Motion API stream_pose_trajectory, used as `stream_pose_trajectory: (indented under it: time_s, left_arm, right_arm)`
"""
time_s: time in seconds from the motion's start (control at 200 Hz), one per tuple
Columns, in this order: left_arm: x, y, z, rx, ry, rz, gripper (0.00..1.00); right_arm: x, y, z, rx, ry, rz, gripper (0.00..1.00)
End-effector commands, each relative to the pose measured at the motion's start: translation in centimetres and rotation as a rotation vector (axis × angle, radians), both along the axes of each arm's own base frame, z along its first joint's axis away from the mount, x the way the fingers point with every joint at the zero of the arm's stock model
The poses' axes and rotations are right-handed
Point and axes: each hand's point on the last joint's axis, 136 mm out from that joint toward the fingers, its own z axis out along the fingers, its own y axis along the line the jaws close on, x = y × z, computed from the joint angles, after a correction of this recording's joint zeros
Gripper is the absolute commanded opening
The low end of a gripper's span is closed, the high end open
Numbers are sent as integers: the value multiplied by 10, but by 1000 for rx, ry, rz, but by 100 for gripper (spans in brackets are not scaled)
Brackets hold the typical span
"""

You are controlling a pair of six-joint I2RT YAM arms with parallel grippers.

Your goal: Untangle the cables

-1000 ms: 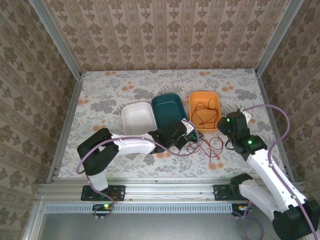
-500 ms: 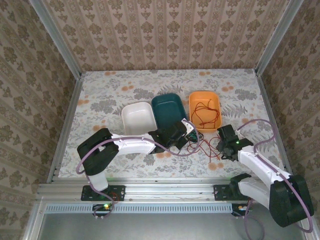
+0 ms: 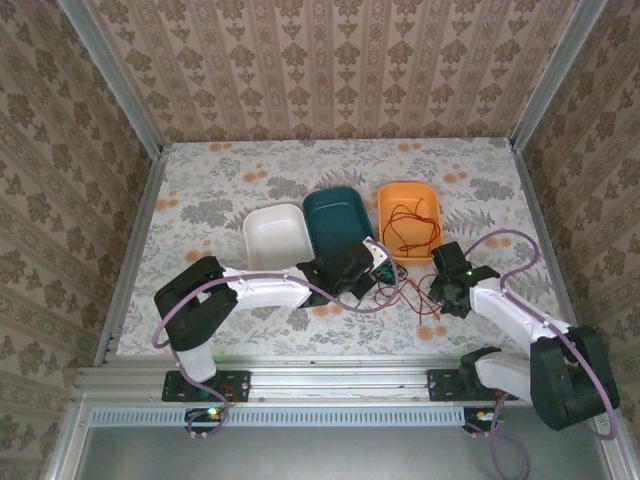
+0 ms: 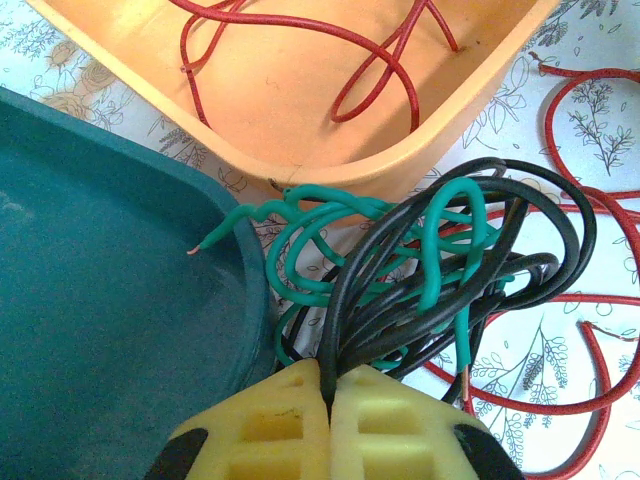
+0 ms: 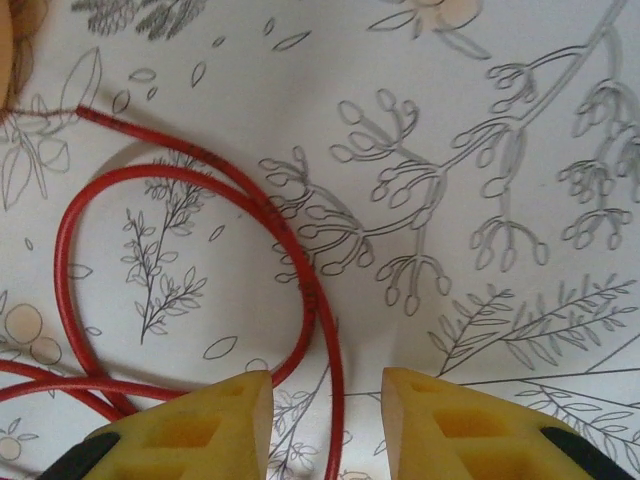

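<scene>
Floral tablecloth | left tool clamps black cables | right tool part-open — red cable between

white bin | teal bin | orange bin | floral table

Cables red, black, green — orange tub, teal tub — floral tablecloth.
</scene>
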Motion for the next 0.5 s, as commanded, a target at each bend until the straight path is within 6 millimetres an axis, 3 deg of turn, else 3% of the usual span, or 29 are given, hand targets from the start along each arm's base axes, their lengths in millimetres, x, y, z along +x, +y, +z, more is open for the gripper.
stream_pose_trajectory:
  time_s: [0.0,0.17,0.325,0.405,0.495]
  left_arm:
    - [5,2,3,-9,0,24,0]
    - [5,3,2,-7,0,26,0]
    - [6,3,3,-8,-1,28,0]
    - [6,2,3,-8,0,26,0]
    - [5,1,3,-6,3,21,0]
  right_arm:
    - [-11,9,-6,33,93,87,31]
    - [-12,9,-8,36,117,95,29]
    - [-11,6,-4,24,107,77,3]
    - [-4,0,11,8,52,44,0]
    - [8,-15,44,-62,-61,-4,0]
